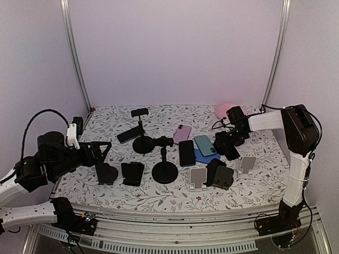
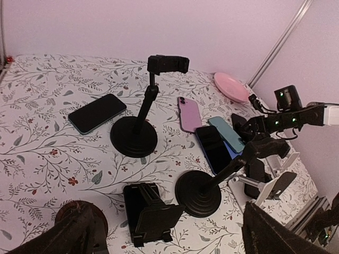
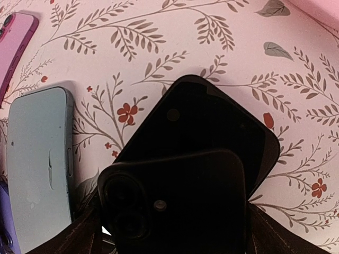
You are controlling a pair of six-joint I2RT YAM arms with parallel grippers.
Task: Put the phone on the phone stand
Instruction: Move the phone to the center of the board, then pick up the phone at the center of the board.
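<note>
**Desk:** Where is the phone?

**Me:** I see the black phone at about 3 o'clock on the bench. It is back up with its lenses showing, and it rests on top of a lower dark handset. In the wrist view a teal phone lies at its 9 o'clock.

**Desk:** And your right gripper?

**Me:** My right gripper is directly over that black phone. The jaws are spread wide, with one finger at either side of it. I can't tell whether the pads touch it.

**Desk:** Any stands close by?

**Me:** In the top view a white stand sits near, at 5 o'clock from that gripper. The tall clamp stand is well apart, at its 9 o'clock.

**Desk:** Left side?

**Me:** My left gripper hangs at the bench's 9 o'clock, jaws wide, with nothing between them.
</note>
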